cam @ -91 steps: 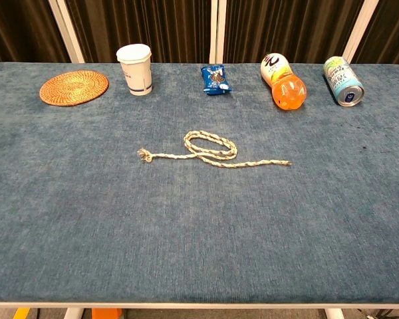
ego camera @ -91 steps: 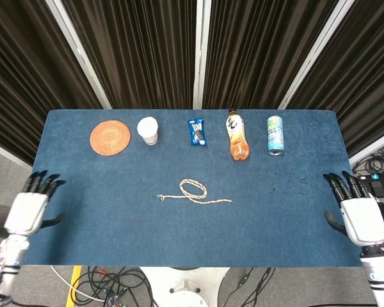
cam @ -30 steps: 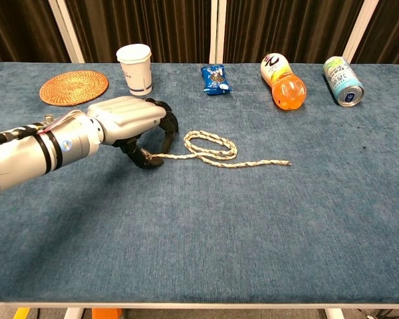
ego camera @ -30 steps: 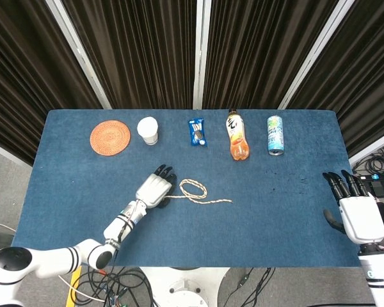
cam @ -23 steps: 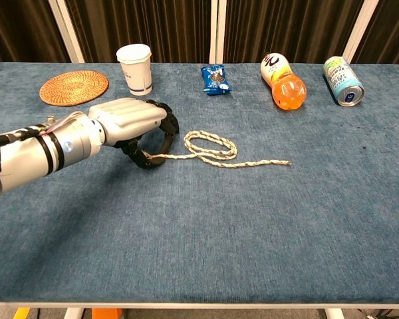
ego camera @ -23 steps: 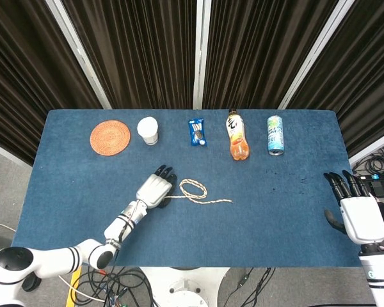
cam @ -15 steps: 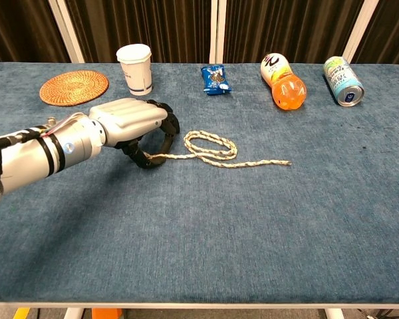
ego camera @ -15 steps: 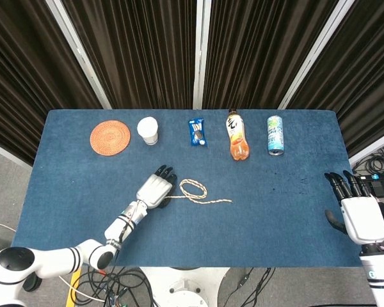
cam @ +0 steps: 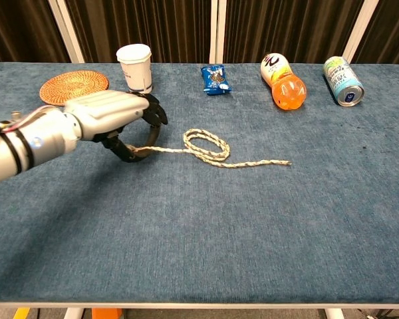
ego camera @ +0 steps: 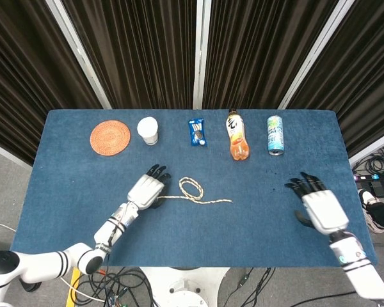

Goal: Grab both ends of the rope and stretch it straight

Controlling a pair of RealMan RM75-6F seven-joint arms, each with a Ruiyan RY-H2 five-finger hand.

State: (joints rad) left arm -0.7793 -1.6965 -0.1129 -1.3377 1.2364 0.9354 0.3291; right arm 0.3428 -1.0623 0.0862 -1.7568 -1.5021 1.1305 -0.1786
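A tan twisted rope [ego camera: 193, 192] [cam: 209, 150] lies mid-table with one loop in it; its right end [cam: 287, 161] lies free on the cloth. My left hand [ego camera: 145, 190] [cam: 110, 119] pinches the rope's left end, which is lifted a little off the table. The stretch of rope from that hand to the loop runs nearly straight. My right hand [ego camera: 320, 208] hovers over the right part of the table with its fingers spread and nothing in them, well to the right of the rope's free end. The chest view does not show it.
Along the far edge stand a woven coaster [ego camera: 110, 137], a white paper cup [ego camera: 148, 130], a blue snack packet [ego camera: 197, 132], an orange bottle [ego camera: 237, 136] lying down and a can [ego camera: 275, 135] on its side. The blue table [ego camera: 269, 224] ends just behind my right hand.
My left hand has pulled the rope's left end leftward but the loop has hardly moved. My right hand has come in from the table's right edge over the cloth.
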